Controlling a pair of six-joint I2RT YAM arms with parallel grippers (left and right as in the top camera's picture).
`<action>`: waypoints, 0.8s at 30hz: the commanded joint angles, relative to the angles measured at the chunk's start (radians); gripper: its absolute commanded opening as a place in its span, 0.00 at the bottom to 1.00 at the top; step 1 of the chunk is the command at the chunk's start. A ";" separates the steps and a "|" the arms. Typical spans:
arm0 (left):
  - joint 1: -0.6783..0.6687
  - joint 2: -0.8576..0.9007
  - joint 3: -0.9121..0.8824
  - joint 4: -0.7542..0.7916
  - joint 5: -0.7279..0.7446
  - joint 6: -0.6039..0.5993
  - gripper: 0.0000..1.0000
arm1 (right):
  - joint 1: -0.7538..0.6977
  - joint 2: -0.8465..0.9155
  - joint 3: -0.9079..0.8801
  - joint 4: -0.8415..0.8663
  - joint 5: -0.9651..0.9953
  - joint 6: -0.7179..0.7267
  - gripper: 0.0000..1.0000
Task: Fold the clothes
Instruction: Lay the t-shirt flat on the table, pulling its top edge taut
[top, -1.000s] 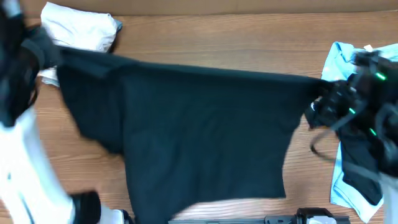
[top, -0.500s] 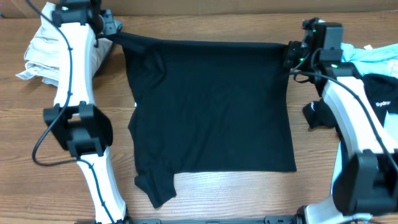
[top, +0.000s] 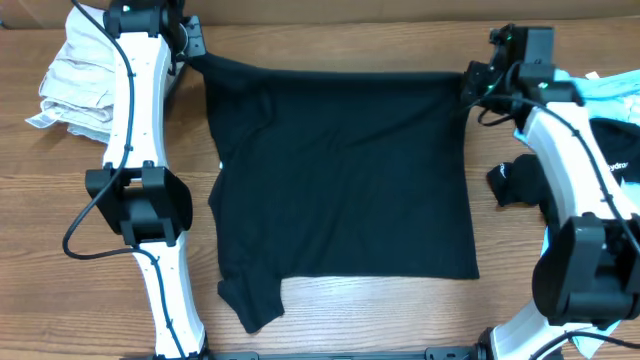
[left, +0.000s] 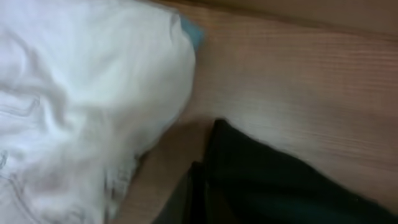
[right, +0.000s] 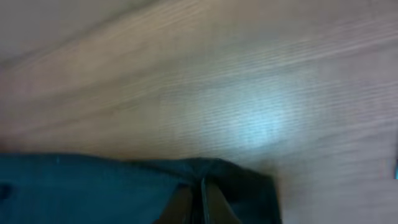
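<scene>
Black shirt (top: 340, 170) partly on table (top: 340, 320), far edge held up, left gripper (top: 192, 52) and right gripper (top: 468, 85) each pinching a far corner (white clothes (top: 70, 80) beside)

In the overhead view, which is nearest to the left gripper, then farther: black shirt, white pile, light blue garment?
1. black shirt, its corner at the left gripper.
2. white pile, just beside it, left end.
3. light blue garment, far right edge.

Overhead sharp, even light, soft shadows; black shirt (top: 340, 170) shows little detail. Wrist views blurred. Pale glare on table (right: 249, 118) above right pincer (right: 200, 202); white cloth (left: 74, 106) left of left pincer (left: 193, 199) washed out.
</scene>
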 joint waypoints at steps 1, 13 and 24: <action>-0.005 -0.031 0.080 -0.112 -0.005 -0.028 0.04 | -0.023 -0.026 0.100 -0.111 -0.085 -0.029 0.04; -0.003 -0.032 0.072 -0.392 0.026 -0.071 0.04 | -0.034 -0.027 0.106 -0.460 -0.026 -0.070 0.04; -0.013 -0.031 -0.262 -0.363 0.035 -0.085 0.04 | -0.034 -0.027 -0.167 -0.343 0.022 -0.062 0.04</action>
